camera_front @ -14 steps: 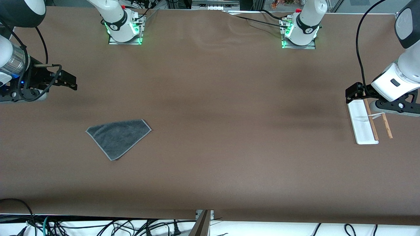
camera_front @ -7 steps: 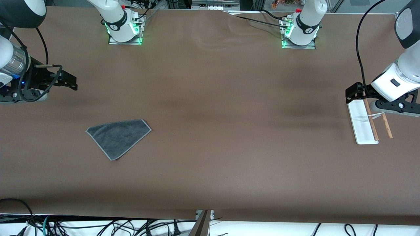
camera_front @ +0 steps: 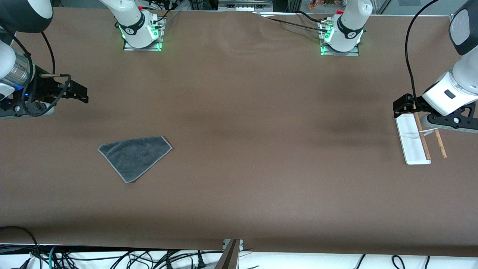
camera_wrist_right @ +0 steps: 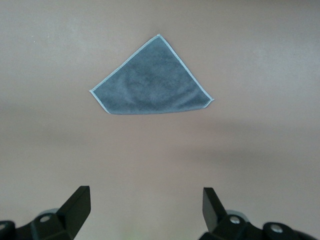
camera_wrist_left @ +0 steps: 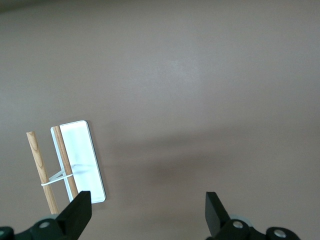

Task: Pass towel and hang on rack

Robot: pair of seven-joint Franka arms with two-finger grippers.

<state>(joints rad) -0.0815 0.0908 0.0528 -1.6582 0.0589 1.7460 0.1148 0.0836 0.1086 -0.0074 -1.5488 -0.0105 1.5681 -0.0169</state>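
Observation:
The towel (camera_front: 133, 157) lies flat on the brown table toward the right arm's end, folded to a rough triangle, dark grey side up with pale trim; it also shows in the right wrist view (camera_wrist_right: 152, 80). The rack (camera_front: 412, 140), a white base with two brown rods, lies at the left arm's end; it also shows in the left wrist view (camera_wrist_left: 80, 160). My right gripper (camera_front: 80, 93) is open and empty, up over the table's end, apart from the towel. My left gripper (camera_front: 401, 106) is open and empty, over the rack's end farthest from the front camera.
The brown cloth-covered table (camera_front: 242, 149) spreads between towel and rack. The arms' bases (camera_front: 142, 33) stand along the table's edge farthest from the front camera. Cables (camera_front: 112, 257) hang below the near edge.
My right gripper has not moved. The towel, the rack and the left arm have not moved.

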